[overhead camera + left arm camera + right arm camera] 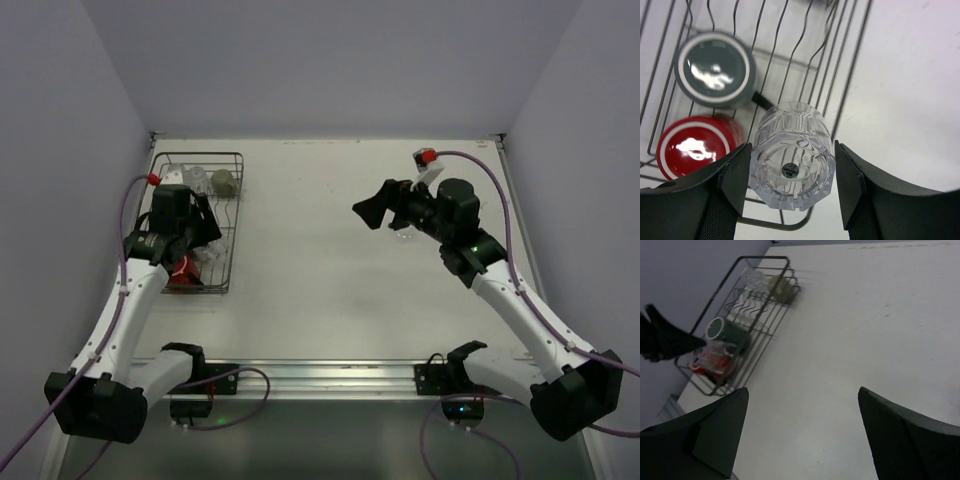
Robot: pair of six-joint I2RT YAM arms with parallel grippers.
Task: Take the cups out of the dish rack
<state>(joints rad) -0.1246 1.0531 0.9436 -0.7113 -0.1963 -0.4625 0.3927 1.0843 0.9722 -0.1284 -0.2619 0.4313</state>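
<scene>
step, likely: lifting a cup out of dish rack [200,154] | left end effector [792,152] grasping clear tumbler [790,142], lower centre of frame | right end effector [802,417] released, empty | next: raise tumbler straight up, free of rack

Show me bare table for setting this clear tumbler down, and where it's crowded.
Free: the table between the dish rack and the right gripper; also the near strip before the arm bases. Crowded: the rack, where the red mug and dark green mug sit beside the clear tumbler the left gripper holds.
</scene>
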